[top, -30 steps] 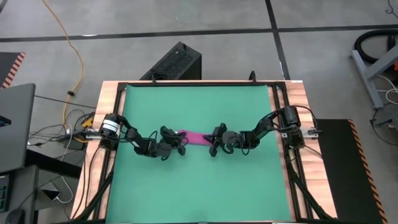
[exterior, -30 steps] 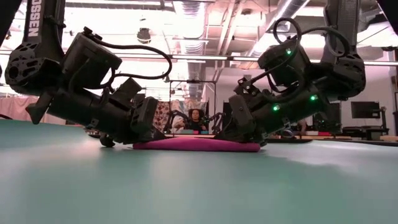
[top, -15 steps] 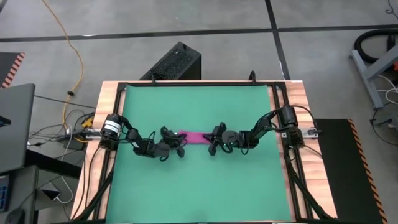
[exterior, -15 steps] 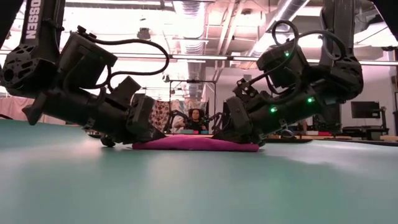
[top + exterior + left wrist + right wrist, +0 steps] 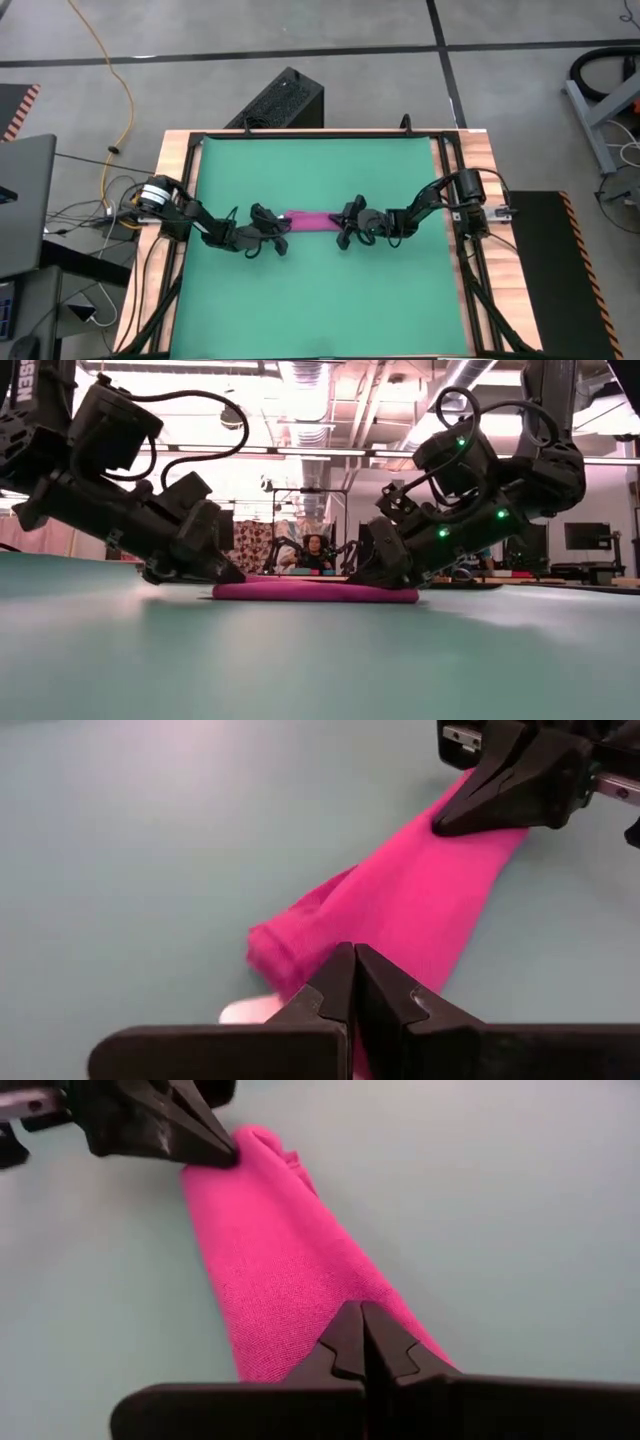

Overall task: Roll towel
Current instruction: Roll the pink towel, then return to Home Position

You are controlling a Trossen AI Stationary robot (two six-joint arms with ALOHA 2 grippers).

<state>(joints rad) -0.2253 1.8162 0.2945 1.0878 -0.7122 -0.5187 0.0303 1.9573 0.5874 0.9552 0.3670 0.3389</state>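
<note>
Both arms are stretched low over the tabletop point(image 5: 400, 290). The left hand point(image 5: 283, 222) and right hand point(image 5: 341, 222) are closed, each pinched on an end of the towel point(image 5: 312, 219). The towel is folded into a flat magenta strip.

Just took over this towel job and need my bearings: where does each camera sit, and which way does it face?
High: overhead, straight down; both arms meet at the towel on the green mat.
Low: table height, level across; both arms flank the towel.
Left wrist: past the shut left gripper, along the towel.
Right wrist: past the shut right gripper, along the towel.
Shared: each wrist view shows the opposite gripper at the towel's far end.
</note>
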